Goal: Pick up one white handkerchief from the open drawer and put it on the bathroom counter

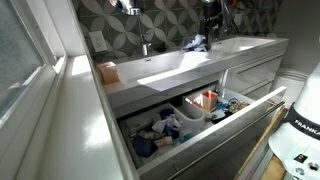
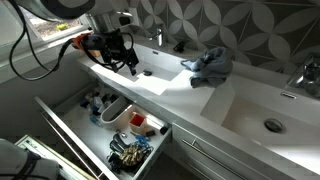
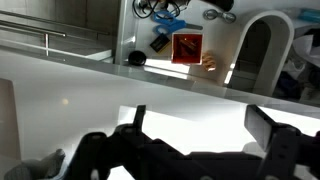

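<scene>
Counter (image 2: 185, 95) comes first: one long, smooth slab of pale grey-white, seen in both exterior views, with two shallow rectangular basins (image 2: 255, 110) sunk into it and grey patterned tiles (image 2: 225, 20) on the wall behind it. Below the counter's front edge one wide drawer (image 2: 58, 118) stands pulled out. Pale dividers split it into compartments, which are crowded with blue and whitish cloths (image 1: 160, 128) and a few small orange items (image 3: 186, 46). Which of the pale cloths is the handkerchief cannot be told, and one lies on the counter. Beside the counter in an exterior view (image 1: 300, 130) stands the white robot base, with upright lettering that begins "FRAN". The black gripper (image 2: 128, 62) hangs just above the counter, over the end above the open drawer. In the wrist view its fingers (image 3: 266, 126) are spread wide with only bare counter between them. On the counter between the basins lies one crumpled blue-grey cloth (image 2: 210, 66), well apart from the gripper. Two chrome faucets (image 2: 305, 72) rise along the counter's back edge, one per basin.
</scene>
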Action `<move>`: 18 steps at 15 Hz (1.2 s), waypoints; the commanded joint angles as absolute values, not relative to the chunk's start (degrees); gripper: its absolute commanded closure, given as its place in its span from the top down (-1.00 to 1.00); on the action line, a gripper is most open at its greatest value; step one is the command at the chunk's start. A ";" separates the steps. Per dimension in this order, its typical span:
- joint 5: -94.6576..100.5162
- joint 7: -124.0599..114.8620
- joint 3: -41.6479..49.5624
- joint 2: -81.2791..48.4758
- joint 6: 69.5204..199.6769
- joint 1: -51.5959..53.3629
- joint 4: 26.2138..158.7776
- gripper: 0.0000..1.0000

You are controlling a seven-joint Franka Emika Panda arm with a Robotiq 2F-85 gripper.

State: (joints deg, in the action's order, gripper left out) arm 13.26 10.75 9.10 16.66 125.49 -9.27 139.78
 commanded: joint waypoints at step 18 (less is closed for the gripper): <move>2.72 -4.83 -9.57 31.17 109.10 9.07 150.15 1.00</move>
